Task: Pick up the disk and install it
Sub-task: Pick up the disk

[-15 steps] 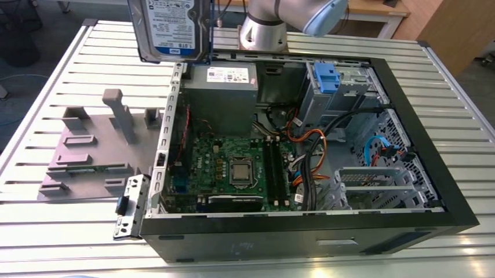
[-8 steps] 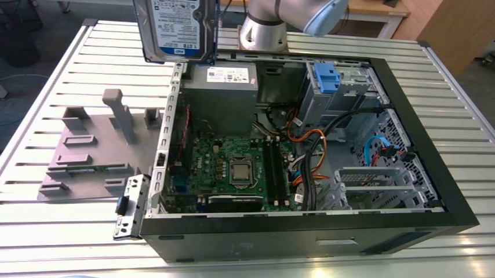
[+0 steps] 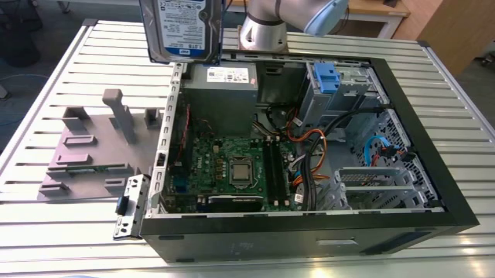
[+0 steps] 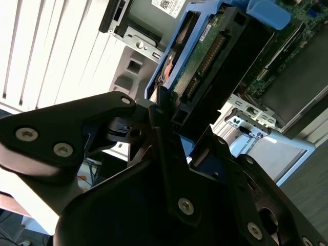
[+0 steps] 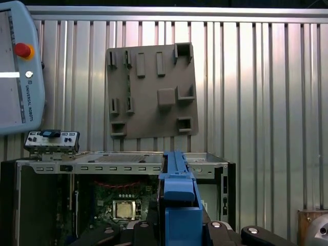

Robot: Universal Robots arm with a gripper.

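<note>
The disk [image 3: 182, 29], a silver hard drive with a white-and-blue label in a blue carrier frame, hangs upright in the air above the back left corner of the open computer case [image 3: 402, 116]. In the second wrist view the disk [image 4: 205, 51] shows its green circuit board and connector, and my gripper [image 4: 171, 115] is shut on its upper end. In the first wrist view the blue carrier edge [image 5: 177, 197] stands between the black fingers [image 5: 220, 229], with the case [image 5: 31, 169] below.
A grey fixture plate [image 3: 93, 150] with raised blocks lies on the slatted metal table [image 3: 46, 75] at the exterior view's left. A metal bracket [image 3: 130, 205] leans at the case's front left corner. A blue drive bay [image 3: 325, 78] sits inside the case. A teach pendant [image 5: 18, 66] lies on the table.
</note>
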